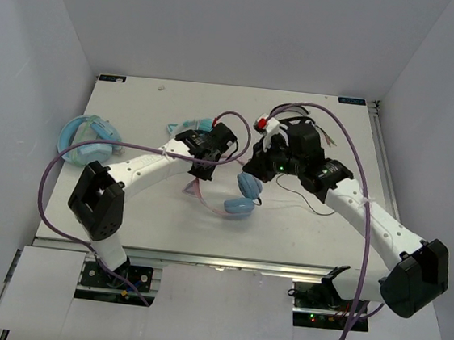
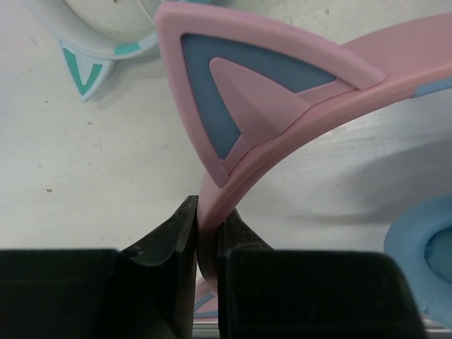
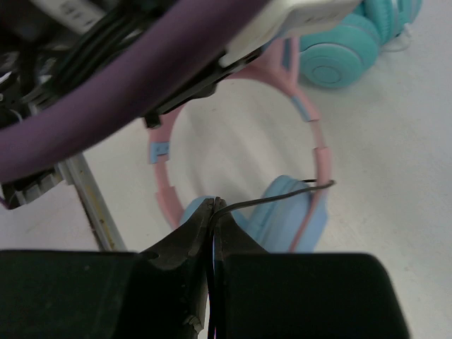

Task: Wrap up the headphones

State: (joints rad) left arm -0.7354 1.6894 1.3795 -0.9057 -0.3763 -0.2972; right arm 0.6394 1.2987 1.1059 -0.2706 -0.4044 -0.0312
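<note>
Though other pairs share the table (image 1: pixel 136 104), the headphones (image 1: pixel 238 207) alone are gripped, near its middle. Left gripper (image 2: pixel 207 233): jaws clamped on the pink headband (image 2: pixel 318 134), just under a cat ear (image 2: pixel 240 92). Right gripper (image 3: pixel 214 212): jaws pinching the thin black cable (image 3: pixel 272 198), which leads to a blue cup (image 3: pixel 293 219). Teal pair (image 1: pixel 197 126): just behind. Bulky blue pair (image 1: pixel 84 140): left edge, well apart.
</note>
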